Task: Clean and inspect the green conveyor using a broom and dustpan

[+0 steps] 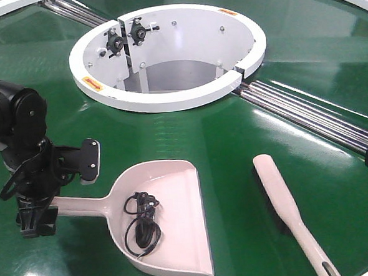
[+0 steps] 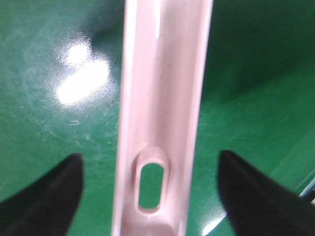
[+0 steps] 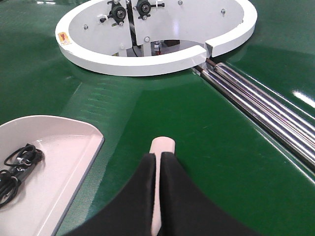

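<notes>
Left gripper: open, fingers straddling the dustpan handle without touching.
Right gripper: closed, clear of the broom, tip poking ahead.
Green conveyor: beneath both.
Black cable: inside dustpan.

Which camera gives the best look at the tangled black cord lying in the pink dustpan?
The exterior front view: the whole tangled black cord lies in the pale pink plastic dustpan. The right wrist view cuts it off at the frame edge; the left wrist view shows none.
</notes>
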`<action>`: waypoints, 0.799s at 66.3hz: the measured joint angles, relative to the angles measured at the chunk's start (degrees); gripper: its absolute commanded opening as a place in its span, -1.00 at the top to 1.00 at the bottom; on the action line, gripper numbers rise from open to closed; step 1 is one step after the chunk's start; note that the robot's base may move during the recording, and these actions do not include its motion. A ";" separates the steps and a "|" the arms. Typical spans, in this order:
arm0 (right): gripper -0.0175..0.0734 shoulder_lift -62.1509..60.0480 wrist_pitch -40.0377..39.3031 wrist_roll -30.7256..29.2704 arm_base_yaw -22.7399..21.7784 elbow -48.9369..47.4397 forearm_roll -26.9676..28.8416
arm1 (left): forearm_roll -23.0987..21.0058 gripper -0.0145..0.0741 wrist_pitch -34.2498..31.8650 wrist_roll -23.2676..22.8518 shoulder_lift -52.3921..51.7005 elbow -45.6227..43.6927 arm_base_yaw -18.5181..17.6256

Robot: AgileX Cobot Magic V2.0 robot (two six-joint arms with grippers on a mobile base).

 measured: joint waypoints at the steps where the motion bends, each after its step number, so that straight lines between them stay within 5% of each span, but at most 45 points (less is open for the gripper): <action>1: 0.64 0.00 0.00 0.00 0.00 0.00 0.00 | 0.00 -0.70 0.00 -0.01 0.00 0.00 0.00; 41: 0.64 0.00 -0.06 0.00 0.00 0.00 0.00 | 0.07 -0.43 -0.48 -4.67 -11.16 0.00 0.00; 53: 0.64 0.00 -2.01 0.00 0.00 0.00 -0.17 | 0.07 -0.11 -2.94 -12.51 -20.35 0.00 0.00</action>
